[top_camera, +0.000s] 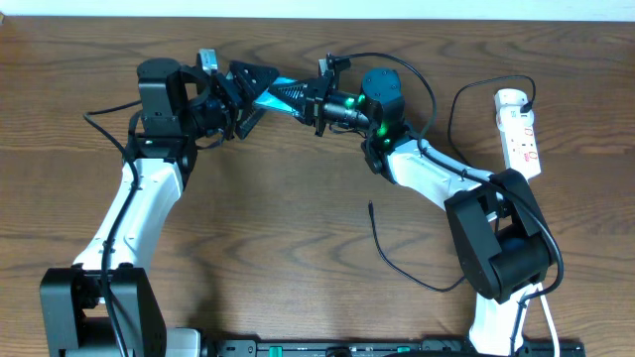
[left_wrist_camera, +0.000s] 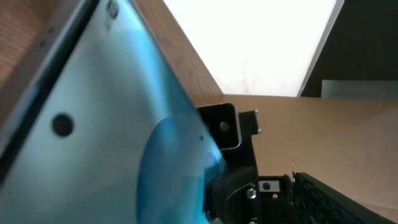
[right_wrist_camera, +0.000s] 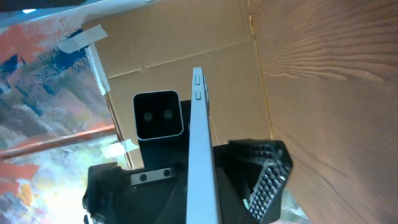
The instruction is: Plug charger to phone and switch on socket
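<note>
Above the table (top_camera: 298, 228) we judged the main risk to be a drop: both arms met at the far middle with the phone (top_camera: 278, 96) lifted between them, and if one let go before the other had it, the phone would fall. The left arm rose from its base and bent inward, and the right arm folded back across the table to face it, wrists nearly nose to nose. The socket (top_camera: 521, 129) lay at the far right edge, well apart, so no hand was free for its switch. The phone stood tilted, edge-on in the right wrist view. The right gripper (top_camera: 308, 97) had its jaws pressed together, pinching the phone's thin body. The left gripper (top_camera: 256, 99) had its jaws spread wide about the other end, and we could not tell whether they touched it. The charger (top_camera: 382, 243) lay loose on the table, and we feared a gripper covered the port.
</note>
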Motion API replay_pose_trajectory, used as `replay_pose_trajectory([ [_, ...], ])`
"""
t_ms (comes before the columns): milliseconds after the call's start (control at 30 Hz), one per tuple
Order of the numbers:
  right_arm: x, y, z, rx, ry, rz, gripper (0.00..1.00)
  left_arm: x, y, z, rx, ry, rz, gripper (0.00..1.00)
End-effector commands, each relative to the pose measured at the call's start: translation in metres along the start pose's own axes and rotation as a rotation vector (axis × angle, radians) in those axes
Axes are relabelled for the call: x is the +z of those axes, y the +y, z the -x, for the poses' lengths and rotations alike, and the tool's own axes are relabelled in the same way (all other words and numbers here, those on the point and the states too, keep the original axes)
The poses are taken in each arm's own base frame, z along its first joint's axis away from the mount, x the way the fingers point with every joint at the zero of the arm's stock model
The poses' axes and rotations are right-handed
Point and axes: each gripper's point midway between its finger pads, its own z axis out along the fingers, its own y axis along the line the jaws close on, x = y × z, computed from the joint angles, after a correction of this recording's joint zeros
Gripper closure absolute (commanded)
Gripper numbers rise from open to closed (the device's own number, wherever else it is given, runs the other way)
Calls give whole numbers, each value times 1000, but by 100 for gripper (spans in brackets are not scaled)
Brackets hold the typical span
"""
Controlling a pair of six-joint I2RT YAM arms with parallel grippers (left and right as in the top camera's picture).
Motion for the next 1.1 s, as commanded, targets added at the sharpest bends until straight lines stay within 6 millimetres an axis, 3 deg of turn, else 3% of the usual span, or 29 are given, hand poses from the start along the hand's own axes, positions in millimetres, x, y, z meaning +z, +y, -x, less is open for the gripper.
replay_pose_trajectory([
  [0,2,8,-12,-5,52,9,99,-1,-10,8,12,-41,-26,9],
  [533,7,13,7,160,-87,50,98,-5,-6,36,-59,-204,4,9],
  [633,13,13,6,181,-115,61,98,-6,-7,42,-64,-237,3,26],
  [967,16,12,8,167,-152,66,98,-7,-10,47,-54,-263,-6,53],
  [1067,16,12,8,163,-155,66,98,-8,-10,48,-54,-267,-4,70],
])
